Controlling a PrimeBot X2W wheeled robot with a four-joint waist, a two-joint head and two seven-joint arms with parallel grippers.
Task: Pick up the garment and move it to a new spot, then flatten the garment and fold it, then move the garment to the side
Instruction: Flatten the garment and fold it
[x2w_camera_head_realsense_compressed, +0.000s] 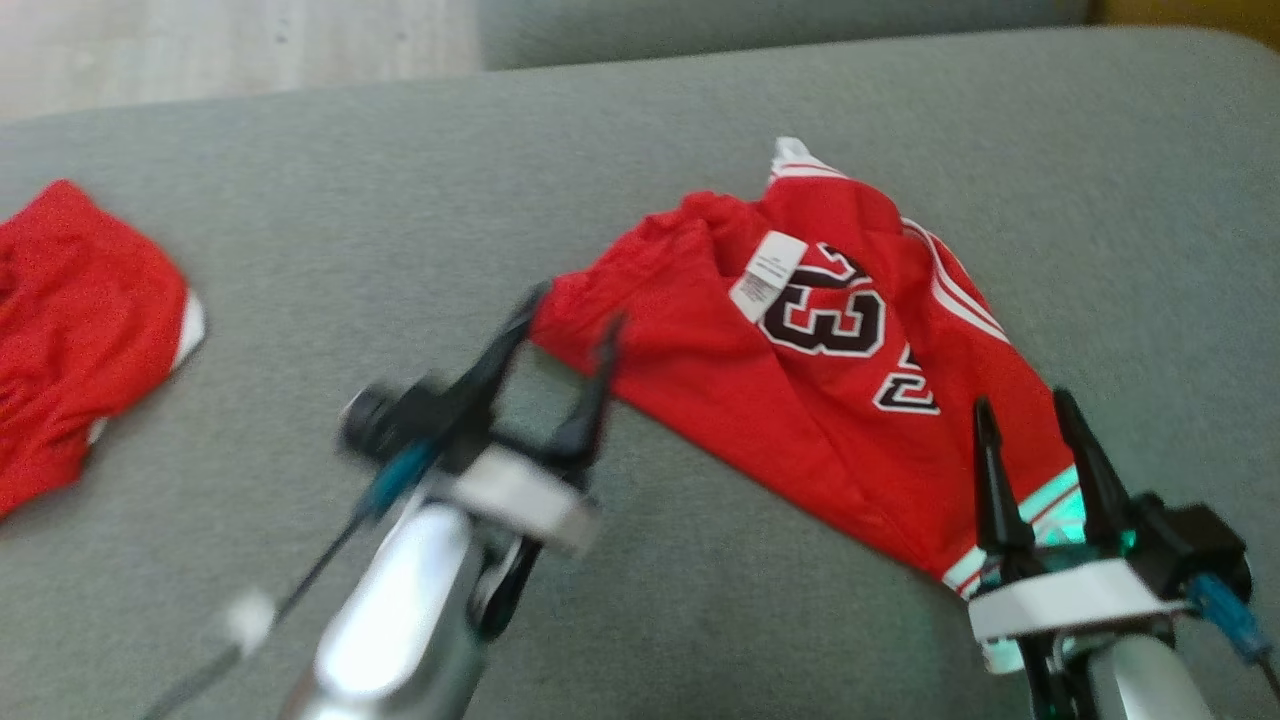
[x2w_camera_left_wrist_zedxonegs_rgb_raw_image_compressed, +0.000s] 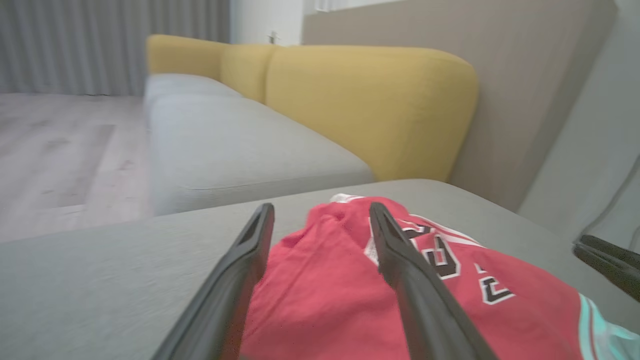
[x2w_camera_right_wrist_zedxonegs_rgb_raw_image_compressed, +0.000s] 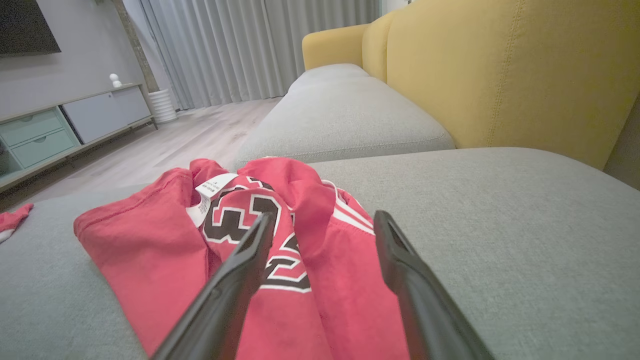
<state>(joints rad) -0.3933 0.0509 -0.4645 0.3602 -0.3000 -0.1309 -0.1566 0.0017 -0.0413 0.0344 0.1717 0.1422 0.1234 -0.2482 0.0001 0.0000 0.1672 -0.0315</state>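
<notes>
A wide grey seat cushion (x2w_camera_head_realsense_compressed: 700, 620) lies in front. A second grey cushion (x2w_camera_right_wrist_zedxonegs_rgb_raw_image_compressed: 345, 110) is behind it, along a yellow backrest (x2w_camera_right_wrist_zedxonegs_rgb_raw_image_compressed: 500, 75). On the near cushion, far at the left, lies another red cloth (x2w_camera_head_realsense_compressed: 80, 320) with a white edge. Beyond are a pale wooden floor (x2w_camera_right_wrist_zedxonegs_rgb_raw_image_compressed: 190, 135), grey curtains (x2w_camera_right_wrist_zedxonegs_rgb_raw_image_compressed: 240, 45), a low cabinet (x2w_camera_right_wrist_zedxonegs_rgb_raw_image_compressed: 60, 130) with drawers, and a white ribbed pot (x2w_camera_right_wrist_zedxonegs_rgb_raw_image_compressed: 162, 105) beside it.

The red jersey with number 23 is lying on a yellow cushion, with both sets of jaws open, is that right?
Not quite: the cushion under the jersey is grey, not yellow. The yellow part is the sofa back behind it, as the right wrist view shows. The rest is right.
</notes>
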